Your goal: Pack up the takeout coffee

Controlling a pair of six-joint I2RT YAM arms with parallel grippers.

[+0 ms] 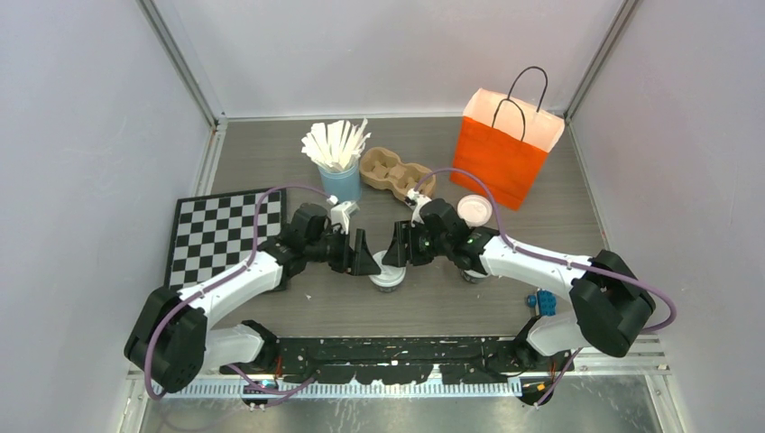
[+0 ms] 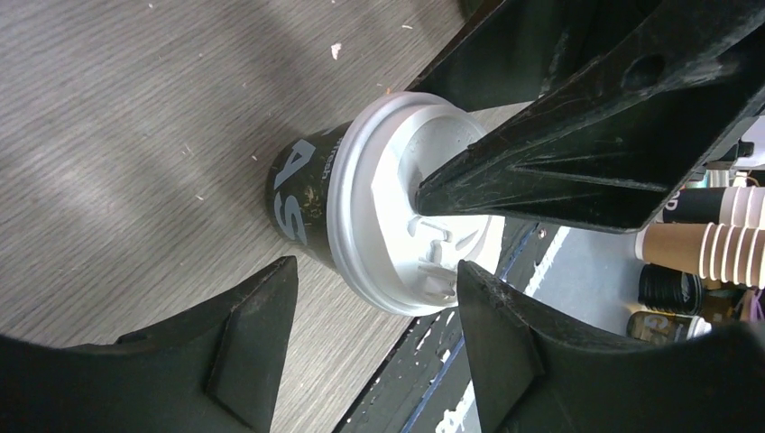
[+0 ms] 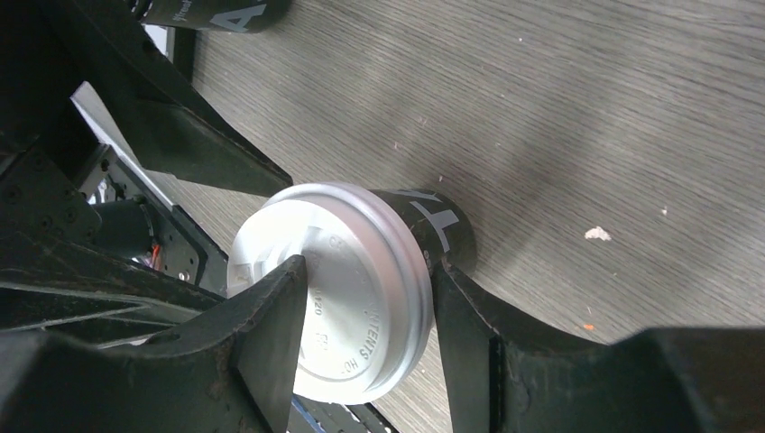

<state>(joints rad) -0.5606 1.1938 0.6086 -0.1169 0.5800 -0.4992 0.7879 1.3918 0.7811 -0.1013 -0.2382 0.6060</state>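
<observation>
While both grippers hung over one cup (image 1: 386, 278) at the near middle of the table (image 1: 262, 167), the step in hand looked like pressing its lid on. The carrier (image 1: 397, 173) and bag (image 1: 505, 149) stood well apart behind it, and the next move, I judged, called for pressing the lid down with the fingertips until it sat firmly. From above, the left gripper (image 1: 364, 262) and right gripper (image 1: 393, 253) faced each other just over that cup. At the left wrist, the left jaws stood wide, with the upright cup ahead of them and untouched so far as I could tell, while a right finger (image 2: 559, 135) rested its tip on the lid (image 2: 379, 180). At the right wrist, the right jaws stood part open astride the cup, one finger over the lid, the other against the dark wall; no firm hold showed.
</observation>
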